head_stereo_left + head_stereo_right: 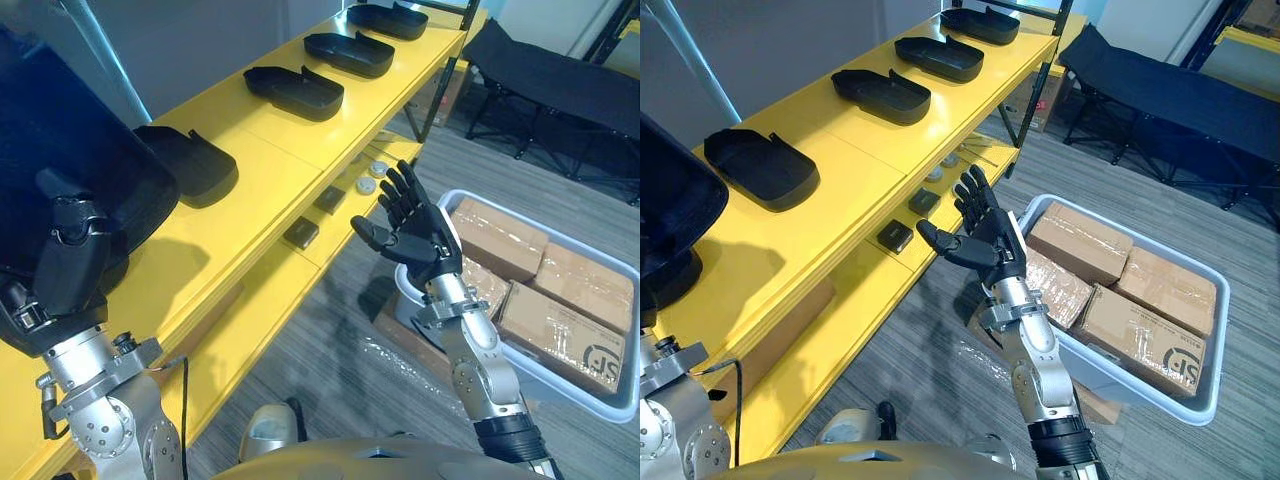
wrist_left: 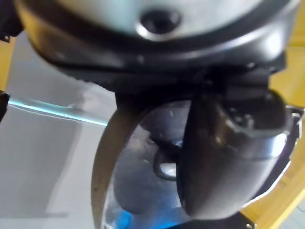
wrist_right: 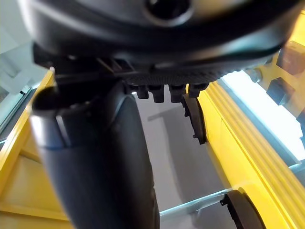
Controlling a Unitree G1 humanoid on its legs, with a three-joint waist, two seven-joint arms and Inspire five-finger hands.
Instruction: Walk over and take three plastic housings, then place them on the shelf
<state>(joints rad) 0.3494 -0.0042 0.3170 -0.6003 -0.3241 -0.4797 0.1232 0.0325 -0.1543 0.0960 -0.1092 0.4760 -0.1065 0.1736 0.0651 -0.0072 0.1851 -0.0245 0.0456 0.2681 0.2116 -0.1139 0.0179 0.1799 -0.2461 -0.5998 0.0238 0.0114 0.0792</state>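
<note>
A grey bin [image 1: 1145,392] holds taped cardboard boxes [image 1: 1080,240]. The right hand [image 1: 992,240] hangs spread beside it; the left hand [image 1: 68,275] grips a black housing [image 1: 70,150] over the shelf [image 1: 290,140]'s near end.

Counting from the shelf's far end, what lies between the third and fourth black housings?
Nothing: the yellow shelf top is bare between the third housing and the fourth housing, as the right eye view shows.

We see the shelf [image 1: 870,150] as smooth painted metal, semi-gloss. We read the housings [image 1: 880,95] as matt black plastic, the bin [image 1: 565,385] as smooth grey plastic, the boxes [image 1: 1145,335] as cardboard under glossy tape, the floor [image 1: 940,380] as ribbed carpet, and the cot [image 1: 1170,95] as black cloth.
</note>
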